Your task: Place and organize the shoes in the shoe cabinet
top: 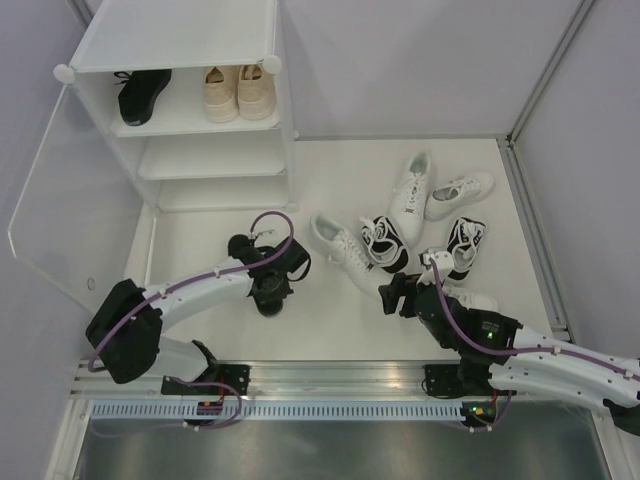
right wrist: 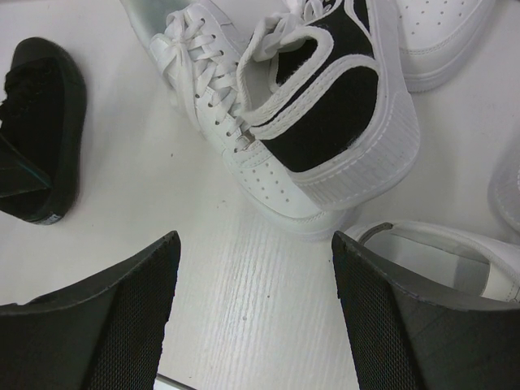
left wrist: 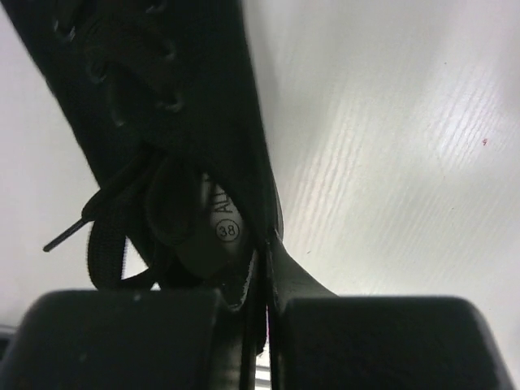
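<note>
An all-black lace-up sneaker (left wrist: 187, 106) lies on the white tabletop (top: 330, 335), just in front of the tall white translucent plastic shoe cabinet (top: 175, 40). The left gripper (left wrist: 266, 325) is clenched on the sneaker. In the left wrist view the thin side wall by the collar is pinched between the two fingers, and the size label inside can be read. For a clean lift, the pinch is best kept firm and the shoe raised level, then carried to the top tier. There its black partner (top: 140, 92) is set beside a beige pair (top: 238, 92). The right gripper (right wrist: 252, 309) hangs spread wide and empty above the table. It is near a black-and-white sneaker (right wrist: 325, 89) and a white sneaker (right wrist: 215, 97).
</note>
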Robot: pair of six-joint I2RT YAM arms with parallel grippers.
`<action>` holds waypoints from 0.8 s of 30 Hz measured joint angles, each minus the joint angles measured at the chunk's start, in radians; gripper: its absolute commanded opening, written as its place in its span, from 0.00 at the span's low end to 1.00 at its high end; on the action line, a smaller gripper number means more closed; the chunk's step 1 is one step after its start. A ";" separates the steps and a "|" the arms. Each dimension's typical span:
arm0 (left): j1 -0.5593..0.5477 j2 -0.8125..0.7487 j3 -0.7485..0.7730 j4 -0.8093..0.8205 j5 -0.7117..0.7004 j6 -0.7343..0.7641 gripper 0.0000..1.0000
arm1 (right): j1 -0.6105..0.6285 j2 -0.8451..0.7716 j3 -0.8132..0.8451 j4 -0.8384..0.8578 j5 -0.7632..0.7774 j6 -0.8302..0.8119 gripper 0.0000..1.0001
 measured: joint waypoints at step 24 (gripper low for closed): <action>0.245 -0.127 0.971 -0.486 -0.071 0.714 0.02 | 0.000 0.045 0.001 -0.002 -0.002 0.003 0.79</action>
